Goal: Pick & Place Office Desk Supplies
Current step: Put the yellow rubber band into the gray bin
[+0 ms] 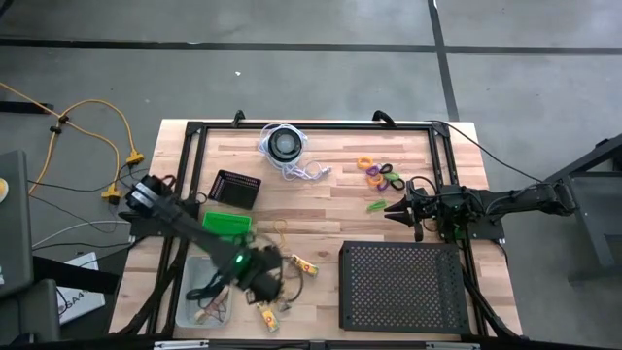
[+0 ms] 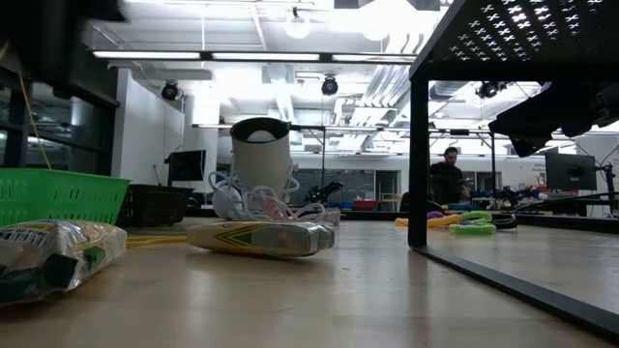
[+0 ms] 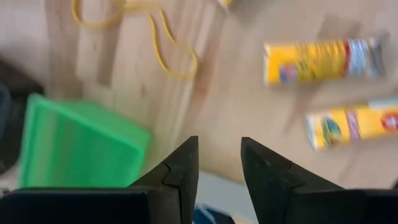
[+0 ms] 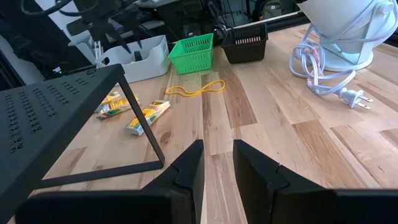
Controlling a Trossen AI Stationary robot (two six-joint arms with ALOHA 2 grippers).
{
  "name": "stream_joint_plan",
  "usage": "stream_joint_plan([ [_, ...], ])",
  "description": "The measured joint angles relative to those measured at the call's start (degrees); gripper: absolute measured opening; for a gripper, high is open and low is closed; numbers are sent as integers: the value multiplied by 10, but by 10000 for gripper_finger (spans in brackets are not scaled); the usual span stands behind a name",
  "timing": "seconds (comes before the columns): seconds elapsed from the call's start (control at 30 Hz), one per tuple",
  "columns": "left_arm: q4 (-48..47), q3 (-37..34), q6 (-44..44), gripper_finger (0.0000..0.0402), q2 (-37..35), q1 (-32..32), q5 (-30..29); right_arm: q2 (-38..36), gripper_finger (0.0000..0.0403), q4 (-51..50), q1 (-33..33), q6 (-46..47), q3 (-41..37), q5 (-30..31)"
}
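Ahead of the left gripper (image 3: 219, 163), slightly parted and gripping nothing, two yellow packets (image 3: 323, 61) are lying crosswise; right gripper (image 4: 216, 163) is waiting farther off.

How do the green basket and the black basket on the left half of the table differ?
The green basket is bright green; the black basket is dark. The green one lies nearer the left hand, while the black one lies farther back, toward the corded disc. Both are small slatted baskets resting on the wood, close together.
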Motion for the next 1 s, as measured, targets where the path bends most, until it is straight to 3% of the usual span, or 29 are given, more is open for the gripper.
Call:
stream_joint_plan([
  [0.27, 40, 0, 127, 113, 0, 89, 0, 0, 73, 0, 0, 0, 0, 0],
  [0.57, 81, -1, 200, 113, 0, 119, -37, 0, 73, 0, 0, 0, 0, 0],
  [0.8, 84, -11, 117, 113, 0, 121, -71, 0, 73, 0, 0, 0, 0, 0],
  [1.0, 125, -65, 35, 113, 1, 125, -62, 0, 73, 0, 0, 0, 0, 0],
])
